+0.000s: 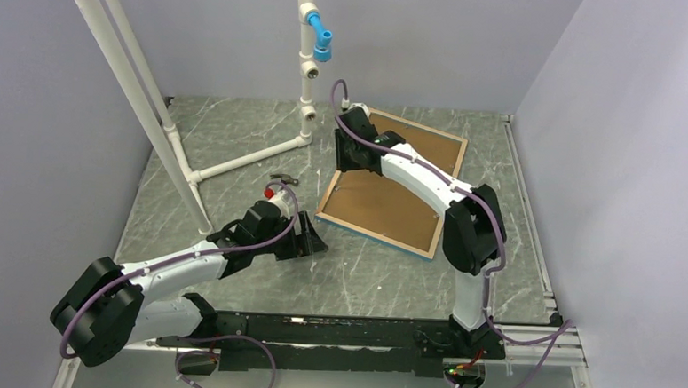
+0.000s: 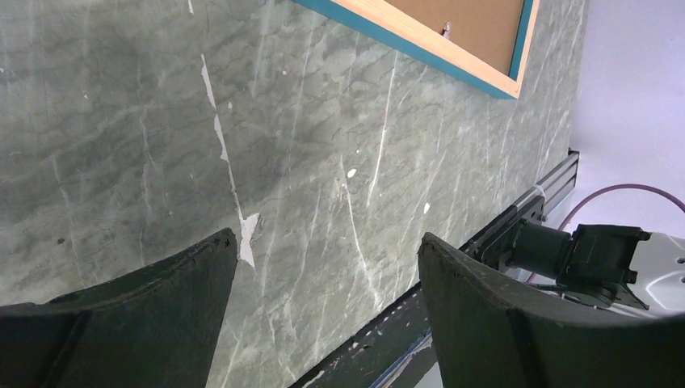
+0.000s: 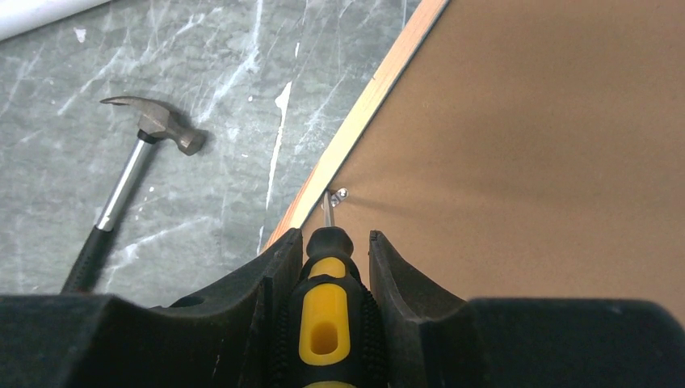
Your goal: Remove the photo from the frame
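Note:
The frame (image 1: 384, 205) lies face down at the right of the table, its brown backing board up and a turquoise edge (image 2: 420, 50) showing along its near side. The photo is hidden under the board. My right gripper (image 3: 335, 239) is shut on a yellow-and-black screwdriver (image 3: 327, 315). The screwdriver's tip rests at a small metal tab (image 3: 338, 194) just inside the pale wood rim (image 3: 363, 105), near the frame's left side (image 1: 347, 154). Low over the marble to the left of the frame, my left gripper (image 2: 327, 242) stands open with nothing between its fingers (image 1: 307, 236).
A hammer (image 3: 129, 182) lies on the marble just left of the frame, beyond the left gripper (image 1: 283, 180). A white pipe stand (image 1: 307, 68) with a slanted pole (image 1: 141, 94) rises at the back left. A black rail (image 1: 360, 333) runs along the near edge.

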